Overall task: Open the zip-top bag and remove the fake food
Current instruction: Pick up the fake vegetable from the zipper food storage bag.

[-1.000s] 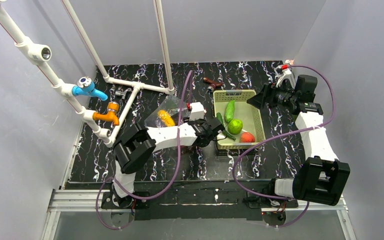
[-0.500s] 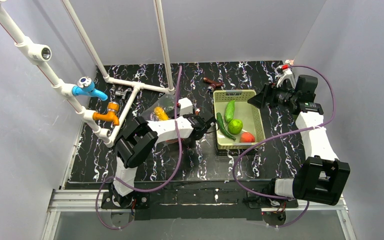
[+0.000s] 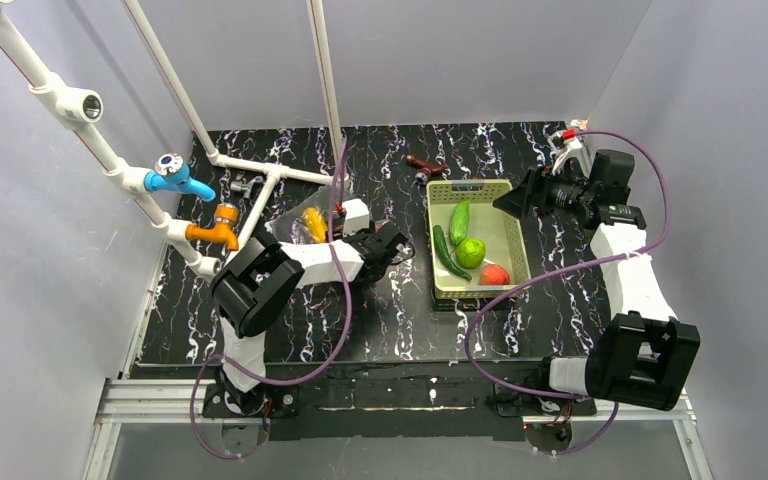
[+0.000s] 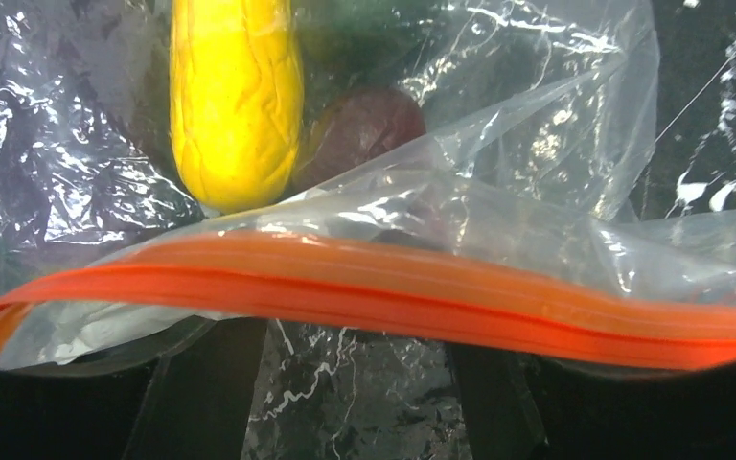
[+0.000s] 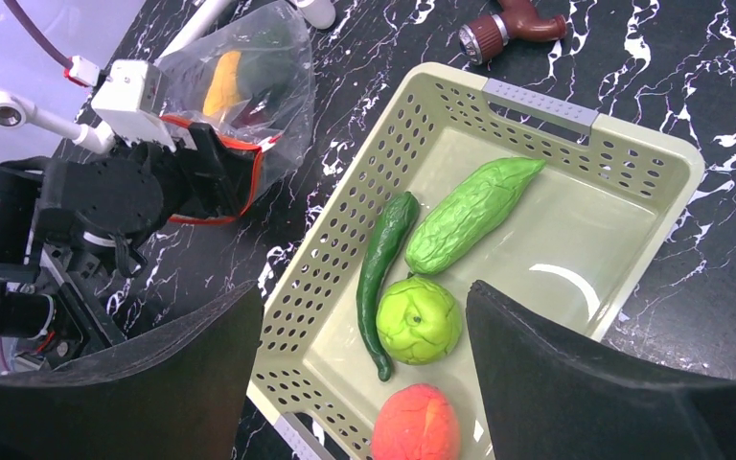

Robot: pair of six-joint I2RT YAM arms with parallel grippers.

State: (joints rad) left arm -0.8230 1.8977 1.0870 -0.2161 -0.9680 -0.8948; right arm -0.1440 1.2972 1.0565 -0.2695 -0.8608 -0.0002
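The zip-top bag (image 3: pixel 300 222) lies left of the basket, its red-orange zipper strip (image 4: pixel 393 297) running across just beyond my left fingers (image 4: pixel 201 393). Inside it are a yellow piece (image 4: pixel 235 96), a dark red-purple piece (image 4: pixel 364 129) and something green at the top edge. My left gripper (image 3: pixel 338 236) is open at the bag's mouth; in the right wrist view the strip (image 5: pixel 249 163) loops round its tips. My right gripper (image 5: pixel 369 374) is open and empty above the basket. The basket holds a bumpy green cucumber (image 5: pixel 470 216), a thin dark green one (image 5: pixel 383 264), a green round fruit (image 5: pixel 419 319) and a red-orange tomato (image 5: pixel 417 424).
The yellow-green perforated basket (image 3: pixel 468 186) stands at centre right. A brown object with a handle (image 3: pixel 425 165) lies behind it. White pipes with a blue tap (image 3: pixel 180 180) and an orange tap (image 3: pixel 218 228) stand at the left, close to the bag.
My left gripper has drawn back leftward from the basket's side, and the bag has shifted left and farther back with it. The right arm has not moved.
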